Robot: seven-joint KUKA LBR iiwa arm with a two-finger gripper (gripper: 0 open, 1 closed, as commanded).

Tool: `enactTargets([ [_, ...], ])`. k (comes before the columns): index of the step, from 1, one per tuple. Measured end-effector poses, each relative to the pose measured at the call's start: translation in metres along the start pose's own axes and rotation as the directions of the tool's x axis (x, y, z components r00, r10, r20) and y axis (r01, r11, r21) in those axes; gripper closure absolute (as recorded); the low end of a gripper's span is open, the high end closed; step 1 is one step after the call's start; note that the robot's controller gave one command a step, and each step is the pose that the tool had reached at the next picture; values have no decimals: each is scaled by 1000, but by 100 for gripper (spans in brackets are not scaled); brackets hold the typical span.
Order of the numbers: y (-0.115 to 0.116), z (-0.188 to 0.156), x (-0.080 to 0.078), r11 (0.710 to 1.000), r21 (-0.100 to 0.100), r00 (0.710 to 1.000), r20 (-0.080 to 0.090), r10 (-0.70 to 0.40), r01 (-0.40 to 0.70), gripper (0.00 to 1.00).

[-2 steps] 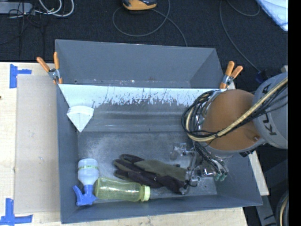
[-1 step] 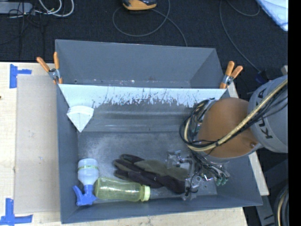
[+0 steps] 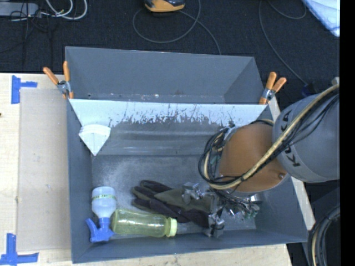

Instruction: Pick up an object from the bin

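Where gripper point(image 3: 216, 224) overlaps black glove point(image 3: 154, 197), contact unclear

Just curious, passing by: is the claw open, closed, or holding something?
Claw: cannot be told; it sits low at the black glove's right end.

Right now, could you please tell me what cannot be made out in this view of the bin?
1. Camera view: the right end of the black glove is covered by the gripper and the orange cover above it.
2. Camera view: the bin floor at its middle right lies under that cover.
3. Camera view: whether the blue piece belongs to the green bottle or the white-capped thing is too small to tell.
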State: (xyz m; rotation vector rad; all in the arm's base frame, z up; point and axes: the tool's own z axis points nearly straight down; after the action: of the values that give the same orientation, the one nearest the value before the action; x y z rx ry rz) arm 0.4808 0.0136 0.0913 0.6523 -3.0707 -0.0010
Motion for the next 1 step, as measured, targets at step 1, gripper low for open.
enactTargets([
  [1, 31, 21, -7, 1000, -1, 1000, 0, -30, 30, 100],
])
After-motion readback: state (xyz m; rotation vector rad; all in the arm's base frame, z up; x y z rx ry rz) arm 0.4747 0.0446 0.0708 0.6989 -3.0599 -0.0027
